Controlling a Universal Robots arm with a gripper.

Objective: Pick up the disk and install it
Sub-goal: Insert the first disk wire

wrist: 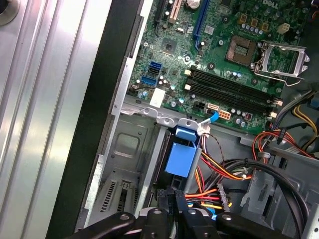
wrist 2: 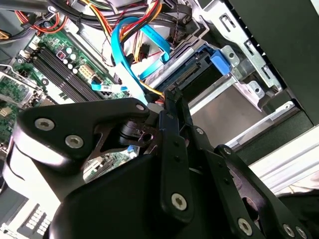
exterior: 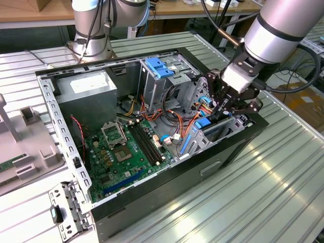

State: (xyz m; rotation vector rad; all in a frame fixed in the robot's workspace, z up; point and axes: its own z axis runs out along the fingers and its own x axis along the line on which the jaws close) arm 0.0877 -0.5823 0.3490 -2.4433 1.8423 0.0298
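Observation:
The disk stands on edge in the drive bay at the exterior view's right end of the open computer case, its blue side rails showing. My gripper reaches down into the case with its fingers shut together, their tips at the disk's upper edge. In the second wrist view the gripper meets the connector end of the disk beside a blue rail tab. In the first wrist view the gripper sits just short of the disk's blue rail.
Orange and blue cables crowd the space beside the bay. The motherboard lies on the case floor, with the grey power supply and a light-blue bracket at the back. A grey fixture stands on the exterior view's left.

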